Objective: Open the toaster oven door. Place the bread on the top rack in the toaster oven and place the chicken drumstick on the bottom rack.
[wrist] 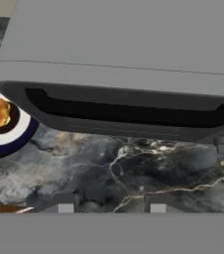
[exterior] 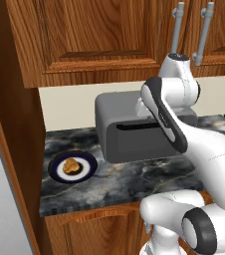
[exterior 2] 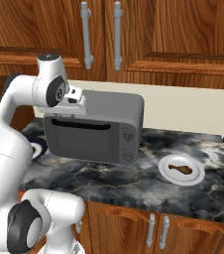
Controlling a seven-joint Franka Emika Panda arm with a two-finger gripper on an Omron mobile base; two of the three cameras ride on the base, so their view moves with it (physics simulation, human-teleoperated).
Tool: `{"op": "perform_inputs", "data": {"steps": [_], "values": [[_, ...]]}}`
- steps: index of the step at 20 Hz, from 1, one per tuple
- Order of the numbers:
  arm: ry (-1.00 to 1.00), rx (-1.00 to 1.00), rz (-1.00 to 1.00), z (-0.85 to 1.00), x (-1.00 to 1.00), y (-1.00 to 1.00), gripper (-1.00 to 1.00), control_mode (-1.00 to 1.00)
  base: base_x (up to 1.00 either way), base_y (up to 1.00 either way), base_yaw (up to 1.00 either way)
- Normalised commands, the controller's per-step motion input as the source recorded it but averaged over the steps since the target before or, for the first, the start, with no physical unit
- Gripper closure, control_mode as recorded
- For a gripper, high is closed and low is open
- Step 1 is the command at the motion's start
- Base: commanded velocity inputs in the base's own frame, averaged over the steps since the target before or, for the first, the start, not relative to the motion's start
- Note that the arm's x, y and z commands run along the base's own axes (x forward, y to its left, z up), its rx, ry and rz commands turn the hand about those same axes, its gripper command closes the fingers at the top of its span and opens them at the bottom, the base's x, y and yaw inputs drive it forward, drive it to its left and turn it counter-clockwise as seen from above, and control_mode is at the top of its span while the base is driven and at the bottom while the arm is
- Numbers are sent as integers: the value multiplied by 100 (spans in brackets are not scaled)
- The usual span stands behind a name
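The grey toaster oven (exterior 2: 115, 106) stands on the counter, and its dark-grey door (exterior 2: 82, 140) is shut, so the top rack and bottom rack are hidden. My gripper (exterior 2: 68, 114) hovers just over the door's top left edge. In the hand view its fingertips (wrist: 66, 204) stand apart with nothing between them, looking down on the long dark slot (wrist: 129, 112) of the door (wrist: 134, 126). The golden bread (exterior: 71, 166) lies on a blue-rimmed plate (exterior: 88, 166) left of the oven (exterior: 109, 113). The brown chicken drumstick (exterior 2: 180, 169) lies on a white plate (exterior 2: 198, 174) to the right.
Wooden wall cabinets with metal handles (exterior 2: 86, 34) hang above the oven. A tall wooden panel (exterior: 10, 124) bounds the counter on the left. Dark marble counter (exterior 2: 109, 178) stretches in front of the oven, with cabinet doors below its front edge.
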Motion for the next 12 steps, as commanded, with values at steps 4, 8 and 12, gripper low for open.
{"op": "perform_inputs", "data": {"steps": [4, 8, 12], "values": [[-1, 1, 0, 0, -9, -22, -100, -100, 0, 0, 0], [0, 14, -1, -16, -36, -44, -100, -100, 0, 0, 0], [-1, 21, -19, -45, -19, -16, -100, -100, 0, 0, 0]]}}
